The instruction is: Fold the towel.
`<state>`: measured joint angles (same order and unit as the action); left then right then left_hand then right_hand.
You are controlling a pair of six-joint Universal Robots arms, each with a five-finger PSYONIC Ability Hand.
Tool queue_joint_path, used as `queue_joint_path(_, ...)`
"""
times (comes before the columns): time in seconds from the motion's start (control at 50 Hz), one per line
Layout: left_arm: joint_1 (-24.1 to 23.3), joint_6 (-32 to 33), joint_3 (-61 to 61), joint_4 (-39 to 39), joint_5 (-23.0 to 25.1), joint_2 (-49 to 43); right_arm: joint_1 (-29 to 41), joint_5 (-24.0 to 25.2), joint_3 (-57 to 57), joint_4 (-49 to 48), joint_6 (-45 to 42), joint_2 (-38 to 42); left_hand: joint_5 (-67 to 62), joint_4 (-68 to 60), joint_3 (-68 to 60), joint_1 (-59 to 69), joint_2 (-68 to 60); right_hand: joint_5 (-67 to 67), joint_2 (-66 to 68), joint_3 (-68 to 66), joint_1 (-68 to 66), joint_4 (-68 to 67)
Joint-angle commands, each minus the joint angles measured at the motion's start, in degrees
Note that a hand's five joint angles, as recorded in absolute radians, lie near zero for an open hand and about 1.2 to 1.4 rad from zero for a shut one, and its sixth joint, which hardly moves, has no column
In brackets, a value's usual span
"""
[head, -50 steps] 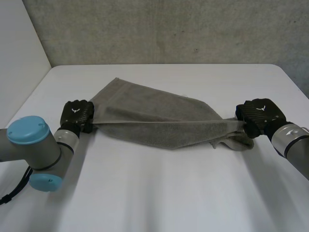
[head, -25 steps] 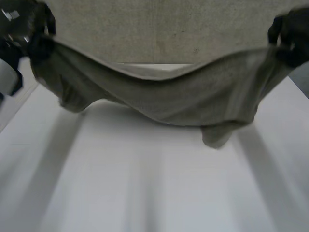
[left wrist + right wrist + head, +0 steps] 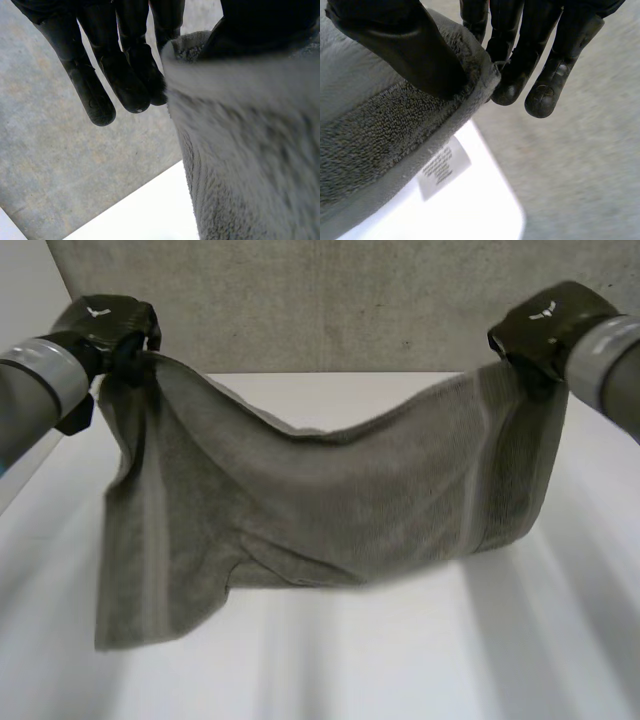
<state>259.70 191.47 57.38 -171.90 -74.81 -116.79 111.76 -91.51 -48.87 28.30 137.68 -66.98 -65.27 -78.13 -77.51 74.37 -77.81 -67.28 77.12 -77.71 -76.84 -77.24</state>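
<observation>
A grey towel [image 3: 330, 510] hangs in the air above the white table [image 3: 400, 660], sagging in the middle. My left hand [image 3: 110, 325] pinches its upper corner at the left, thumb against fingers, as the left wrist view shows: the towel [image 3: 250, 140] is caught under the thumb of my left hand [image 3: 125, 60]. My right hand [image 3: 545, 330] pinches the opposite upper corner. In the right wrist view the thumb of my right hand [image 3: 520, 45] presses the towel's hem [image 3: 395, 125] against the fingers, and a white label [image 3: 442, 167] hangs below the hem.
A grey wall [image 3: 330, 300] rises behind the table's far edge. The towel's lower left corner [image 3: 130, 620] hangs lowest, close above the table.
Both hands have lifted the towel off the table, up and apart. It lay bunched between them a second ago; now it hangs spread out, lower edge unfolding downward.
</observation>
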Motion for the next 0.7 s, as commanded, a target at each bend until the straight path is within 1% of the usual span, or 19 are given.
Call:
queue_joint_path(0.02, -0.3, 1.8, -14.8, -2.6, -2.2, -8.5, 2.9, -6.1, 9.8, -17.9, -5.4, 7.3, -4.7, -1.9, -2.5, 5.6, -2.2, -2.7, 2.9, -2.3, -3.2, -2.8)
queue_joint_path(0.06, -0.7, 1.7, -18.3, -4.3, -3.7, -9.2, 3.1, -6.9, 13.2, -21.4, -6.1, 8.2, -4.7, -1.9, -2.5, 5.6, -2.2, -2.7, 2.9, -2.3, -3.2, -2.8)
queue_joint_path(0.1, -0.8, 1.5, -21.4, -6.9, -5.4, -9.3, 3.2, -7.6, 21.1, -27.0, -6.6, 9.3, -4.7, -1.9, -2.5, 5.6, -2.2, -2.7, 2.9, -2.3, -3.2, -2.8)
queue_joint_path(0.14, -0.9, 0.7, -25.5, -14.0, -8.7, -8.8, 3.2, -7.5, 25.0, -28.9, -6.5, 9.8, -4.7, -1.9, -2.5, 5.6, -2.2, -2.7, 2.9, -2.3, -3.2, -2.8)
queue_joint_path(0.16, -0.9, 0.7, -25.5, -14.0, -8.7, -8.8, 3.2, -7.4, 28.4, -30.0, -6.3, 9.9, -4.7, -1.9, -2.5, 5.6, -2.2, -2.7, 2.9, -2.3, -3.2, -2.8)
queue_joint_path(0.18, -0.9, 0.4, -26.3, -18.3, -10.3, -8.1, 3.2, -7.4, 28.4, -30.1, -6.3, 9.9, -4.7, -1.9, -2.5, 5.6, -2.2, -2.7, 2.9, -2.3, -3.2, -2.8)
queue_joint_path(0.2, -0.9, 0.4, -26.3, -18.4, -10.4, -8.1, 3.0, -7.3, 30.7, -30.9, -5.8, 9.8, -4.7, -1.9, -2.5, 5.6, -2.2, -2.7, 2.9, -2.3, -3.2, -2.8)
queue_joint_path(0.24, -0.9, 0.0, -26.1, -25.5, -11.5, -6.4, 2.8, -6.8, 31.8, -31.4, -5.0, 9.4, -4.7, -1.9, -2.5, 5.6, -2.2, -2.7, 2.9, -2.3, -3.2, -2.8)
queue_joint_path(0.34, -0.9, 0.0, -22.0, -27.5, -11.3, -5.6, 2.4, -3.2, 30.2, -30.3, -0.7, 8.8, -4.7, -1.9, -2.5, 5.6, -2.2, -2.7, 2.9, -2.3, -3.2, -2.8)
queue_joint_path(0.38, -0.9, -0.3, -19.3, -27.1, -11.2, -5.5, 2.3, 0.3, 25.0, -26.5, -0.2, 8.6, -4.7, -1.9, -2.5, 5.6, -2.2, -2.7, 2.9, -2.3, -3.2, -2.8)
queue_joint_path(0.42, -0.6, -0.7, -15.6, -26.8, -11.0, -5.4, 2.2, 1.8, 21.7, -23.9, -0.1, 8.6, -4.7, -1.9, -2.5, 5.6, -2.2, -2.7, 2.9, -2.3, -3.2, -2.8)
queue_joint_path(0.5, 0.5, -2.2, -1.4, -26.9, -6.7, -5.3, 1.7, 4.8, 14.6, -19.8, -0.2, 8.9, -4.7, -1.9, -2.5, 5.6, -2.2, -2.7, 2.9, -2.3, -3.2, -2.8)
queue_joint_path(0.52, 0.9, -2.2, 3.7, -27.3, -4.5, -5.3, 1.4, 6.3, 10.1, -18.4, -0.3, 9.1, -4.7, -1.9, -2.5, 5.6, -2.2, -2.7, 2.9, -2.3, -3.2, -2.8)
queue_joint_path(0.54, 0.9, -2.2, 3.7, -27.3, -4.5, -5.3, 1.0, 8.1, 5.1, -17.8, -0.4, 9.1, -4.7, -1.9, -2.5, 5.6, -2.2, -2.7, 2.9, -2.3, -3.2, -2.8)
queue_joint_path(0.6, 1.9, -1.8, 13.1, -28.1, 0.3, -5.8, 0.3, 9.8, -0.1, -17.8, -0.5, 9.1, -4.7, -1.9, -2.5, 5.6, -2.2, -2.7, 2.9, -2.3, -3.2, -2.8)
queue_joint_path(0.62, 2.1, -1.6, 17.2, -28.8, 2.5, -6.2, -0.3, 11.9, -5.7, -18.4, -0.7, 9.0, -4.7, -1.9, -2.5, 5.6, -2.2, -2.7, 2.9, -2.3, -3.2, -2.8)
queue_joint_path(0.64, 2.1, -1.6, 17.2, -28.8, 2.5, -6.2, -0.8, 14.1, -10.8, -19.6, -0.7, 9.0, -4.7, -1.9, -2.5, 5.6, -2.2, -2.7, 2.9, -2.3, -3.2, -2.8)
queue_joint_path(0.66, 2.1, -1.5, 21.1, -29.5, 4.1, -6.3, -0.8, 14.2, -10.8, -19.6, -0.7, 9.0, -4.7, -1.9, -2.5, 5.6, -2.2, -2.7, 2.9, -2.3, -3.2, -2.8)
queue_joint_path(0.7, 2.2, -1.2, 24.9, -30.5, 5.4, -6.5, -1.1, 16.4, -20.2, -23.4, -1.0, 9.0, -4.7, -1.9, -2.5, 5.6, -2.2, -2.7, 2.9, -2.3, -3.2, -2.8)
